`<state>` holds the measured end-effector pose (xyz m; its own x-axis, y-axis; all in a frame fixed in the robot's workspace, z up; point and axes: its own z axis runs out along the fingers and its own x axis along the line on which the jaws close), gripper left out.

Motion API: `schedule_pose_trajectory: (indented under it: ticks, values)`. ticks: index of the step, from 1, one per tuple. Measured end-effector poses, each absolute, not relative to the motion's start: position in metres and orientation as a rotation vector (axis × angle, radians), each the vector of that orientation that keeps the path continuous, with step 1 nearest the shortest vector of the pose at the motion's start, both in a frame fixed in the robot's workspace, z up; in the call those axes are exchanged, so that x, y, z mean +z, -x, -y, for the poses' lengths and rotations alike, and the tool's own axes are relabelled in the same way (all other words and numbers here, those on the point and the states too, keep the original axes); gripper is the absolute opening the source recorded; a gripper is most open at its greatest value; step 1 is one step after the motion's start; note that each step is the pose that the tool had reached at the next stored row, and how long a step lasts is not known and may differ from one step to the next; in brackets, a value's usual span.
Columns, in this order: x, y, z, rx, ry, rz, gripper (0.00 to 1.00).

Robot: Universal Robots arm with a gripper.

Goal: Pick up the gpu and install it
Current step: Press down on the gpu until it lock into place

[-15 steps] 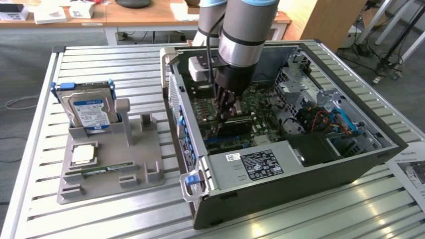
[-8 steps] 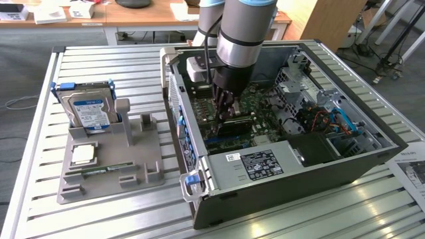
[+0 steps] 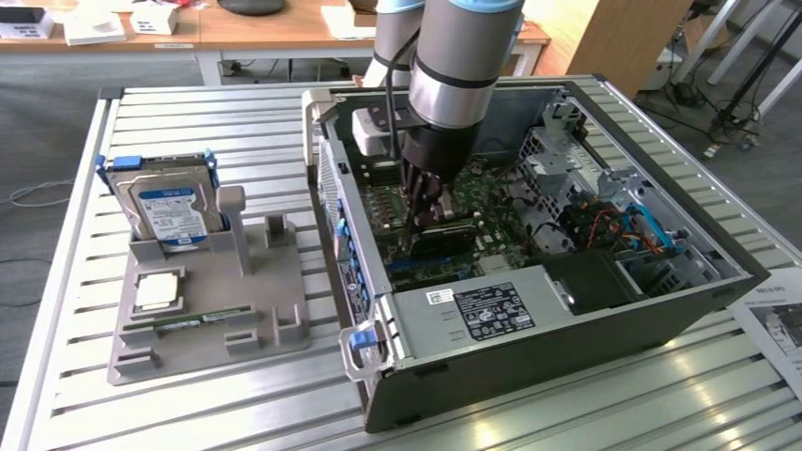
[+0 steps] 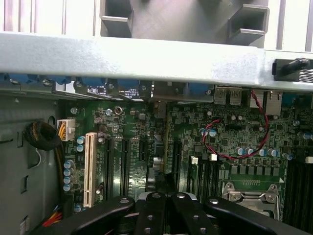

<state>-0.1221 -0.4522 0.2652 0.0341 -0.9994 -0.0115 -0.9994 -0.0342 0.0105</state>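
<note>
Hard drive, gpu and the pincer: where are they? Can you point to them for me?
hard drive (image 3: 165,209): exterior view, on its blue-white label.
gpu (image 3: 441,237): exterior view, on its dark top edge inside the computer.
pincer (image 4: 164,199): wrist view, between the shut black fingertips.

There is one arm (image 3: 445,66) with one gripper (image 3: 426,221), one open case (image 3: 602,310) with one motherboard (image 4: 195,147) inside, and one gpu (image 3: 441,242). On the one grey holder (image 3: 251,310) I count one hard drive (image 3: 169,211), one CPU (image 3: 157,291) and one memory stick (image 3: 201,322). The motherboard has one white slot (image 4: 90,169), and one red wire (image 4: 244,147) lies on it.
</note>
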Motion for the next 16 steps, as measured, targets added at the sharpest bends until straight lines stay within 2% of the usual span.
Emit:
schedule_pose_trajectory:
  ticks: [16]
  values:
    - [0.2709,0.1223,0.4536,0.049,2.246,-2.169,0.11]
